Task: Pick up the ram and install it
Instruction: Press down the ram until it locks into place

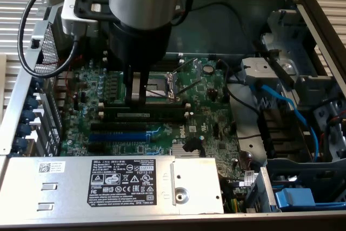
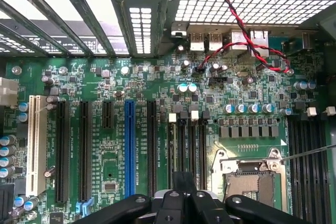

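While the arm is reaching down into the open computer case (image 1: 303,4), the gripper (image 1: 136,94) is standing with its fingers drawn fully together, tips down at the memory slots beside the empty CPU socket (image 1: 162,86). The ram (image 1: 143,115) is lying lengthwise in the slot row just below those tips, a dark-green stick with a pale label strip, parallel to the neighbouring black slots (image 1: 119,127) and the blue slot (image 1: 118,135); whether the fingers are touching its upper edge I cannot tell. The motherboard (image 1: 208,106) is sitting hemmed in on all sides: the silver power supply (image 1: 108,185) is closing off the near edge, the drive bay with its blue cables (image 1: 281,98) is crowding the exterior view's right, and the perforated rear wall (image 1: 46,52) is bounding the exterior view's left. Open room is lying mainly above the board.

In the wrist view the gripper (image 2: 181,195) is showing its closed black fingers (image 2: 181,184) over the board, with the blue slot (image 2: 129,140) and a white slot (image 2: 34,142) running alongside, and a red-and-black wire pair (image 2: 239,24) is crossing the rear grille.
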Robot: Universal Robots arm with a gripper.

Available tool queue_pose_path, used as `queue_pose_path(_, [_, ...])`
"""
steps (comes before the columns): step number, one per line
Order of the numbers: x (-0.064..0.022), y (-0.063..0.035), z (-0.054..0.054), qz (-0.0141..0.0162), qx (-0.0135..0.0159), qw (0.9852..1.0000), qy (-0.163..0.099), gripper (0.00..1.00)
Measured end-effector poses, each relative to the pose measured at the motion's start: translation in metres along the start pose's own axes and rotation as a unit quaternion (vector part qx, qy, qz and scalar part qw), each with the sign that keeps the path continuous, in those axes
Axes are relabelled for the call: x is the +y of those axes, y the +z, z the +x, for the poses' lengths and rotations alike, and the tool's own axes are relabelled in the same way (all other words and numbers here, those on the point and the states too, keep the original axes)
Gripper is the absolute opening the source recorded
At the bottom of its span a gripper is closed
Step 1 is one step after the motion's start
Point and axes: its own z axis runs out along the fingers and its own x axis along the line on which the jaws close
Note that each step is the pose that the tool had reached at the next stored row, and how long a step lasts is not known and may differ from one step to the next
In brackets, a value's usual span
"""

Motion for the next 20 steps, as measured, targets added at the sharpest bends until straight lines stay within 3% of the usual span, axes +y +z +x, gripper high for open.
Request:
queue_pose_path(4, [0.0003,0.0012,0.0001,-0.0001,0.0019,1.0,0.0,0.1])
queue_pose_path(20, [0.0004,0.0031,0.0003,0.0,0.0019,1.0,0.0,0.1])
